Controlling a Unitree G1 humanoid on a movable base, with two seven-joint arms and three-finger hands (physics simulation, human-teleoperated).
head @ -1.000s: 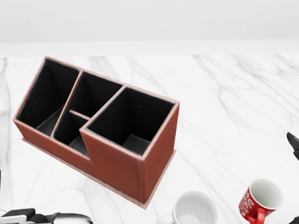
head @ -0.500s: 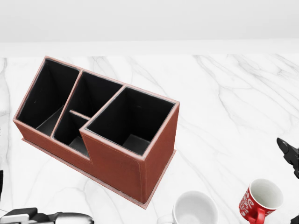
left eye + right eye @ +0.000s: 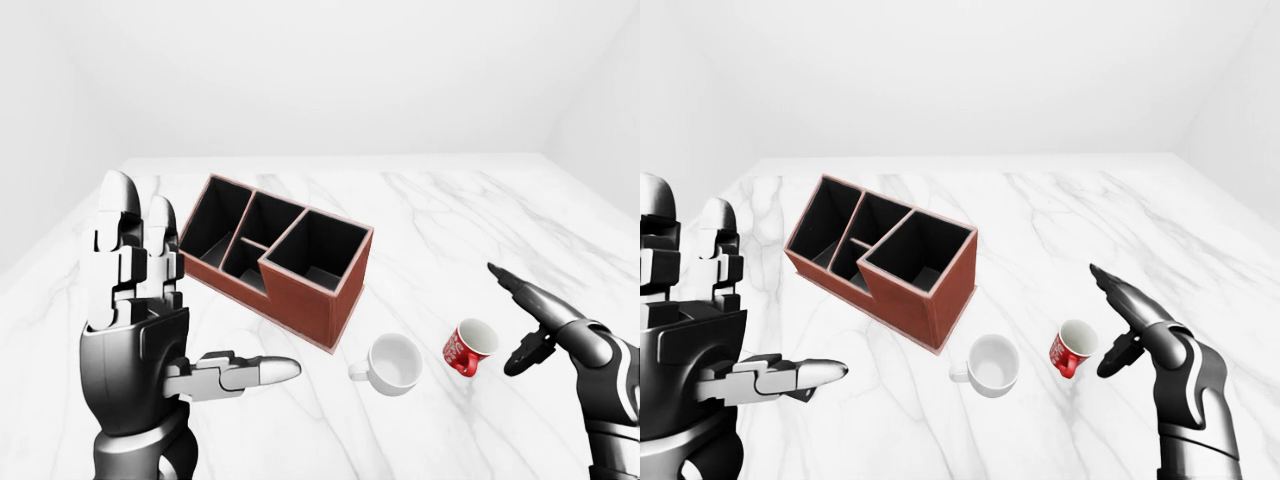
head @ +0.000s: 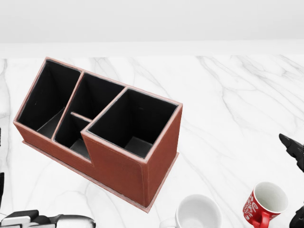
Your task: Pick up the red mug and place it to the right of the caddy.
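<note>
the red mug (image 3: 470, 347) stands on the white marble worktop (image 3: 450, 220), tilted a little so its white inside shows, with its handle turned toward the bottom edge of the left-eye view. it sits toward the worktop's right side, near the lower edge of what the views show, with white lettering on its red wall. just to its left, apart from it, stands a white mug (image 3: 393, 364), mouth up, its handle pointing left.

the caddy (image 3: 275, 255) is a reddish-brown box with black inside, set at an angle across the middle of the worktop. it has one large square compartment at its right end and narrower ones at its left end, with a short divider between two of them. the red mug lies to the lower right of the caddy, well apart from it, with the white mug between them.

the right hand (image 3: 1127, 325) hangs just to the right of the red mug, not touching it, its fingers spread wide: one long dark finger points up and to the left above the mug, the thumb hooks down beside it. the left hand (image 3: 140, 320) is raised at the left of the left-eye view, palm open, two fingers upright and the thumb (image 3: 245, 372) stretched out to the right, holding nothing.
</note>
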